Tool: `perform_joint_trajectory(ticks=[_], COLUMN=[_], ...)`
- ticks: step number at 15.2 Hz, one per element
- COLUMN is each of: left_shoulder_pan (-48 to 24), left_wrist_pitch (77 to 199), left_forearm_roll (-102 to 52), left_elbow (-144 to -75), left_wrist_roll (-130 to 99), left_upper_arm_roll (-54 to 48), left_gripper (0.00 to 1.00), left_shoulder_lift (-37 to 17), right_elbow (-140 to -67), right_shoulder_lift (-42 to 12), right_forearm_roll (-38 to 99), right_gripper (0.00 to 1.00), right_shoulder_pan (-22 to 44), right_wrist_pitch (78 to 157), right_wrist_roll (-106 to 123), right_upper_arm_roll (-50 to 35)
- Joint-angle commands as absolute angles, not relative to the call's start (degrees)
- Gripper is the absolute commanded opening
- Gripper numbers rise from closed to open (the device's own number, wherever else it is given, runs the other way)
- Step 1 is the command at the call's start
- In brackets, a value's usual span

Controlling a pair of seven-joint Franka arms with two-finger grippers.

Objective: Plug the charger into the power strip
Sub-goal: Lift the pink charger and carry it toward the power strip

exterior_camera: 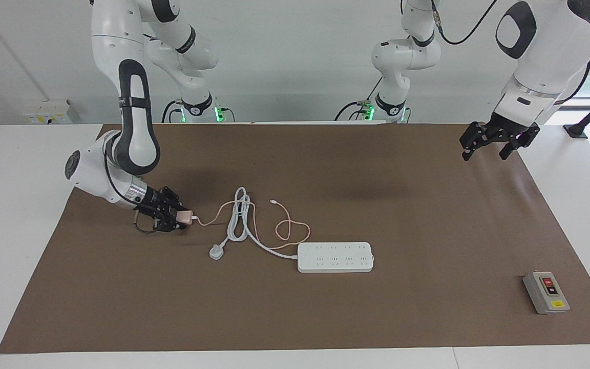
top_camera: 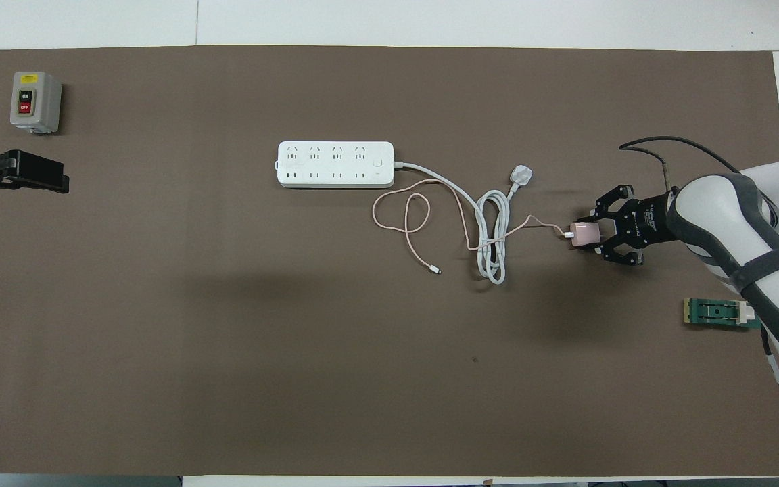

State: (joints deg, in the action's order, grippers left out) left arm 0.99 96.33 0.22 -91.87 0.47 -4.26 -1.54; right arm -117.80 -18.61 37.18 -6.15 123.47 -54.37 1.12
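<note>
One high camera faces the robots across the table [exterior_camera: 295, 307], another looks steeply down from their end; both share the whole brown mat [top_camera: 389, 372]

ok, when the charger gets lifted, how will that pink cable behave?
Likely floppy: the pink cable lies in loose loops. It will probably trail behind the charger, now clamped in the right end effector. It crosses the white cord coil, so it may drag or snag there.
</note>
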Motion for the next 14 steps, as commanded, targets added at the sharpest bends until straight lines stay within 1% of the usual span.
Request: perform_joint_trajectory(ticks=[1,2,3,6,8,10,14], left_shoulder_pan=[0.9,0.9,0.9,0.9,0.9,0.9,0.9], left_wrist_pitch=[96.6,96.6,96.6,96.6,96.6,96.6,96.6], left_forearm_roll=[-0.2,-0.2,-0.2,-0.2,-0.2,-0.2,-0.2], left_elbow=[-92.8,-92.8,-92.8,-92.8,-92.8,-92.8,-92.8], left_wrist_roll=[0.3,0.3,0.3,0.3,0.3,0.3,0.3], left_upper_arm_roll=[-4.0,-4.0,-4.0,-4.0,-4.0,-4.0,-4.0], left_gripper=[1.00,1.00,1.00,1.00,1.00,1.00,1.00], left_shoulder_lift=[-0.8,-0.8,-0.8,-0.8,-0.8,-0.8,-0.8], right_elbow=[-117.2,-117.2,-117.2,-116.6,-115.6,-114.3,-110.8], right_shoulder_lift=[-19.2,-19.2,-19.2,-19.1,-19.0,-18.2,-16.2], right_forearm_roll=[39.2,39.6,39.8,40.0,39.9,39.8,38.8], right_gripper=[0.22,0.15,0.12,0.10,0.08,0.01,0.00], right_shoulder_pan=[-7.0,-6.9,-6.9,-7.1,-6.9,-6.1,-4.6], right_wrist_pitch=[122.7,123.0,123.1,122.3,122.3,122.1,121.3], right_wrist_roll=[-52.2,-52.2,-52.3,-52.8,-54.1,-56.9,-61.4], right_upper_arm_roll=[0.7,0.7,0.7,0.7,0.7,0.7,0.8])
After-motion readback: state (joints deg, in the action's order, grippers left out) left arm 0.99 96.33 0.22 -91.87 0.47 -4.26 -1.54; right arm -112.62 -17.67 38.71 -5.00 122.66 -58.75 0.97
